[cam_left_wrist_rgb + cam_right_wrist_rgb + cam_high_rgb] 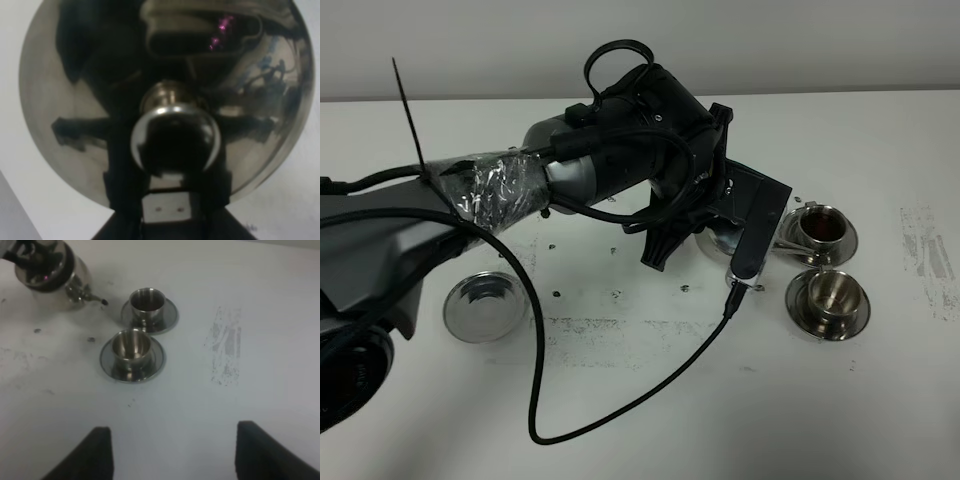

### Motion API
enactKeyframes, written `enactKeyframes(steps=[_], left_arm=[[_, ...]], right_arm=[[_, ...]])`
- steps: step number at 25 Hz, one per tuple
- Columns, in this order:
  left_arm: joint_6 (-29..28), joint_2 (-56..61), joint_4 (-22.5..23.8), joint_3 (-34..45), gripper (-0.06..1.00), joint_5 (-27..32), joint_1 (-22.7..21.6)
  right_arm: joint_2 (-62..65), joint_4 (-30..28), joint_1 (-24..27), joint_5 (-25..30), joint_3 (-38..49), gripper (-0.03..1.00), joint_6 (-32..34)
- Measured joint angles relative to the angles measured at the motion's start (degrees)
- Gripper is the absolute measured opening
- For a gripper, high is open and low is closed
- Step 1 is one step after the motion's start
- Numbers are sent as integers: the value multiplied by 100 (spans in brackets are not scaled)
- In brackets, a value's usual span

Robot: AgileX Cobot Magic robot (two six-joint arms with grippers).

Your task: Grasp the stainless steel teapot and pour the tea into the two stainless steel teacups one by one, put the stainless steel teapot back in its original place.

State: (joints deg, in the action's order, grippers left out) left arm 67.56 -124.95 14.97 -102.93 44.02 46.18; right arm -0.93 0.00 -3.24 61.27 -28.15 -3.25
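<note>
We are gripping the teapot (62, 292) with the left gripper (167, 200), its spout (92, 298) just beside the far cup (147, 302) containing tea (820, 230); we are holding the right gripper (175, 452) spread wide.

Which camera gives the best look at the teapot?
The right wrist view: teapot body and spout show. The left wrist view shows only its lid and knob; in the high view the left arm hides nearly all.

Right of teapot (70, 290) stood teacup (833, 218) with tea (817, 232) on saucer (848, 243), second teacup (828, 290) before it; round dish (485, 305) lay well left.
</note>
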Motion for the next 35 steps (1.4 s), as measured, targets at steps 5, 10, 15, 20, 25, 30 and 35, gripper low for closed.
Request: enactKeyframes(steps=[5, 10, 15, 20, 25, 30, 35], left_arm=[[-16, -242, 16, -266, 19, 6, 133], [-6, -362, 61, -346, 19, 57, 172], [-4, -375, 302, -346, 19, 134, 197], [-4, -375, 464, -346, 19, 170, 235], [-10, -375, 584, -346, 19, 135, 287], [-35, -375, 789, -346, 19, 87, 299], [-60, -375, 871, -346, 19, -12, 330]], right_arm=[[0, 0, 0, 0, 0, 51, 0], [0, 0, 0, 0, 0, 51, 0], [0, 0, 0, 0, 0, 51, 0], [0, 0, 0, 0, 0, 51, 0], [0, 0, 0, 0, 0, 51, 0], [0, 0, 0, 0, 0, 51, 0], [0, 0, 0, 0, 0, 51, 0]])
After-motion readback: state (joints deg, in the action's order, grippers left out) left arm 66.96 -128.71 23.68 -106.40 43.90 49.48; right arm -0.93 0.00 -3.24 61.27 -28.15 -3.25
